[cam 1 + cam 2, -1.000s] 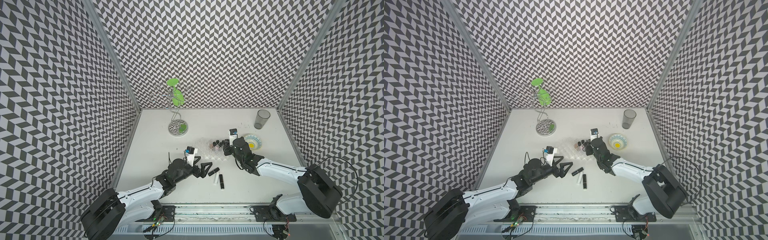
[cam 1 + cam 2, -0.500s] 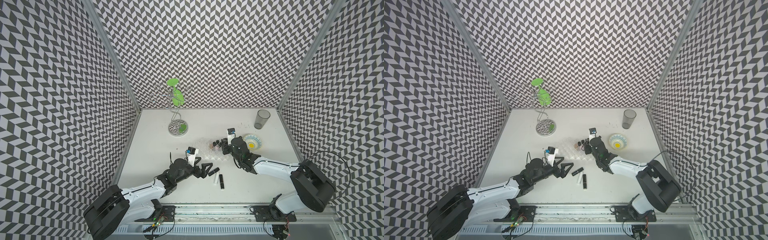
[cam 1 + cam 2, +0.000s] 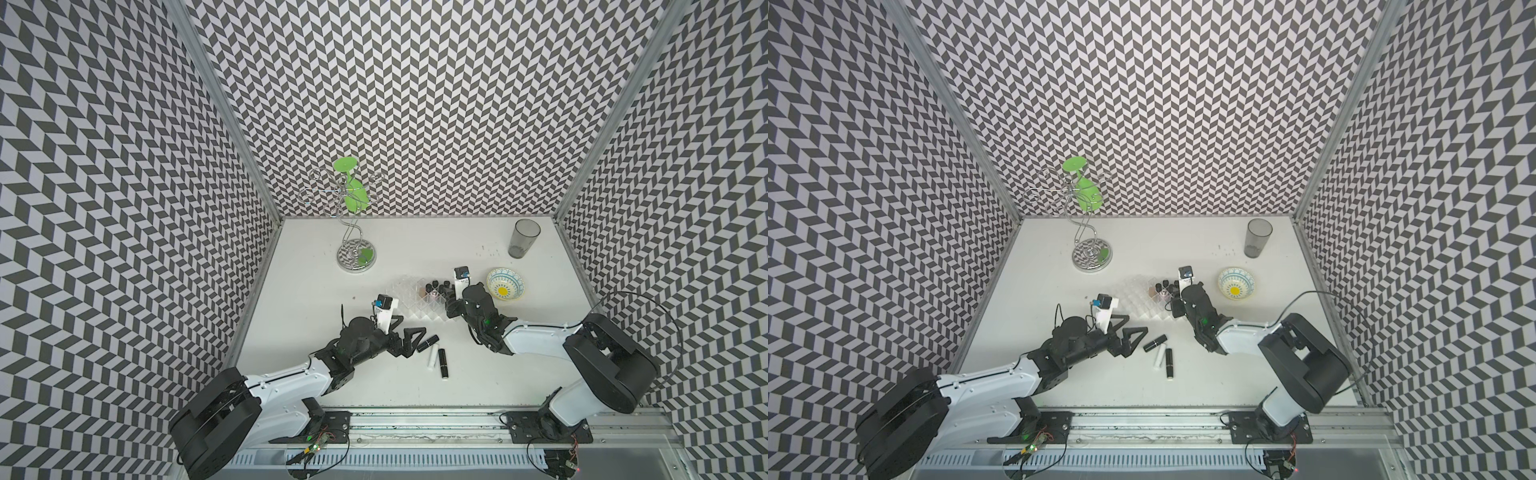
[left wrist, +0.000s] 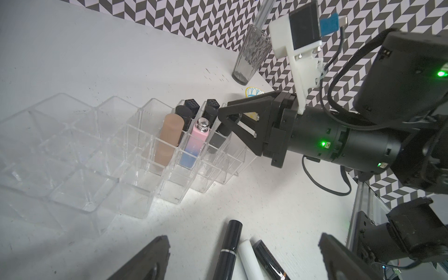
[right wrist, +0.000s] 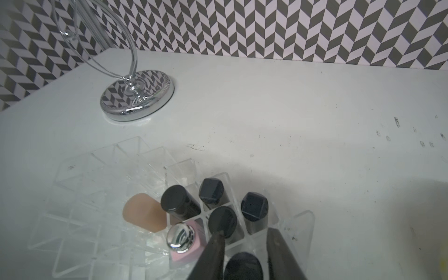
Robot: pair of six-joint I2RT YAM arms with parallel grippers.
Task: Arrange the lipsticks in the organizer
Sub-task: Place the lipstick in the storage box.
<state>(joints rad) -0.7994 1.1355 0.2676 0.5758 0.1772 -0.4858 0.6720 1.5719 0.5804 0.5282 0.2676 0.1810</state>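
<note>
1. on the white table (image 3: 415, 249), between the two arms, stands the clear organizer (image 3: 405, 296). both top views give the whole layout, yet its filled cells, at the end nearer the right arm, read only as a small dark cluster.
2. the right wrist view resolves that cluster: a tan lipstick (image 5: 143, 215), a pink-to-blue lipstick (image 5: 180, 236) (silver cap uppermost) and four black lipsticks (image 5: 179, 201) standing in neighbouring cells. a fifth black tube (image 5: 243, 266) is nearest the lens.
3. only the left wrist view shows the sides of these tubes, including the pink fading to blue. it and the top views show three loose lipsticks (image 3: 436, 355) (black, white, black) lying on the table in front of the organizer, apart from it.
4. left arm: stretched low across the table, with the left gripper (image 3: 409, 328) spread wide and empty, just beside the loose lipsticks.
5. right arm: reaching in from the side, wrist tilted down over the filled end. the right gripper (image 5: 243, 232) is narrow, one finger on either side of the fifth black tube; whether the pads press it cannot be told.
6. cut off or unclear: the frame edge crops the fifth black tube and both fingers in the right wrist view, and the loose lipsticks in the left wrist view. the empty acrylic cells are hard to trace from above. a grey tumbler (image 3: 523, 238), a patterned bowl (image 3: 506, 283) and a wire stand (image 3: 355, 257) stand apart from the organizer.
</note>
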